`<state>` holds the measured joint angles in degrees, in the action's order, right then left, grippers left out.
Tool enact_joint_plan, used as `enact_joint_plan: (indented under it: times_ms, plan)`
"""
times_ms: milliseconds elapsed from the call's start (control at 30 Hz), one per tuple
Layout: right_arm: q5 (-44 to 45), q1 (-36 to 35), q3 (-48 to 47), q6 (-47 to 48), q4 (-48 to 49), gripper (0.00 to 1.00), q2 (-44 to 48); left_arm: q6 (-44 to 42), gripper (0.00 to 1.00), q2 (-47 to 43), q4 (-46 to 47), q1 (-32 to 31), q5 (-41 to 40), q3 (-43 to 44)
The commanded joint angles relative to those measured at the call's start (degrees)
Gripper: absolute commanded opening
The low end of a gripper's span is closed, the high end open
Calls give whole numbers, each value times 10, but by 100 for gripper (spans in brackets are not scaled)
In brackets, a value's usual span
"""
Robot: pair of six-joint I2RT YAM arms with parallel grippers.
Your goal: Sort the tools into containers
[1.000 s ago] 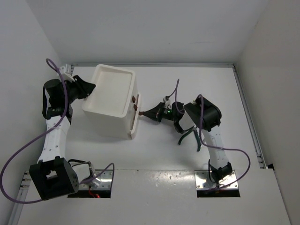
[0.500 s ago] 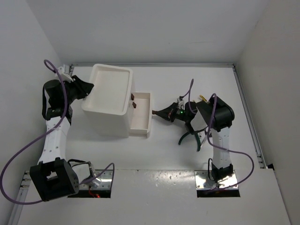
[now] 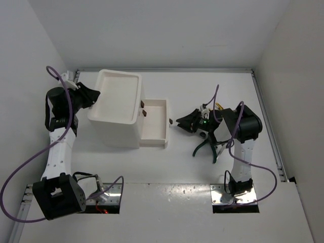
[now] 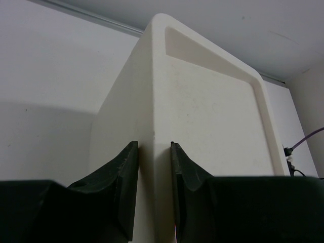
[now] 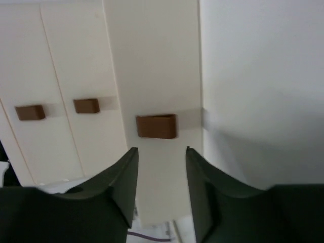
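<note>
The white box (image 3: pixel 119 96) with a tray top stands at the left-centre. One of its drawers (image 3: pixel 154 121) is pulled out to the right, and its inside looks bare. My left gripper (image 3: pixel 95 98) is shut on the box's left rim (image 4: pixel 154 101), one finger on each side of the wall. My right gripper (image 3: pixel 178 122) is open just right of the drawer's brown knob (image 5: pixel 156 126), which sits ahead of the fingertips and is not held. Green-handled pliers (image 3: pixel 205 149) lie under my right arm. A yellow handle tip (image 3: pixel 218 106) shows behind that arm.
Two more brown knobs (image 5: pixel 86 105) mark the closed drawers. White walls enclose the table on the left, back and right, with a metal rail (image 3: pixel 266 116) along the right edge. Purple cables loop off both arms.
My right gripper drew the drawer out to the right by its knob, then opened and let go of it. The left arm has stayed put on the box.
</note>
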<state>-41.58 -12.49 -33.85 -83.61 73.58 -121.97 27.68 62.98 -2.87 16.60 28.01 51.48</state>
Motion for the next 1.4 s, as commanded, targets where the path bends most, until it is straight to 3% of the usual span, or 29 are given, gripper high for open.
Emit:
enact_joint_plan:
  times_ms: [0,100,167,333,433,467,567,667,700,767,967,1167,1367]
  plan:
    - [-5,33,9,45,-8,46,24,4,0,2,-84,26,-53,-31]
    - [-5,39,14,82,-55,67,59,4,0,2,-79,26,-53,-31]
    - [-12,51,14,107,-91,67,84,4,0,7,-78,26,-53,-31]
    - [-48,82,-4,216,-204,67,200,-1,18,14,-78,26,-48,-31]
    - [-82,99,-66,365,-410,62,265,-6,30,14,-73,26,-48,-31]
    - [-83,106,-90,417,-568,60,272,-6,33,14,-73,26,-48,-31]
    - [-27,106,-146,619,-775,57,311,-18,47,0,-73,26,-48,-31]
    - [51,106,-151,746,-902,57,350,-39,61,-16,-73,2,-65,-31]
    - [95,106,-151,792,-932,57,373,-45,71,-22,-73,-6,-77,-24]
    - [151,106,-151,826,-1002,57,400,-51,80,-30,-73,-15,-97,-19]
    - [274,88,-192,841,-1107,38,450,-62,84,-40,-73,-20,-123,-5]
    - [296,95,-241,886,-1251,34,426,-68,84,-53,-73,-25,-142,17]
    - [367,61,-290,899,-1318,34,395,-62,85,-65,-73,-25,-147,17]
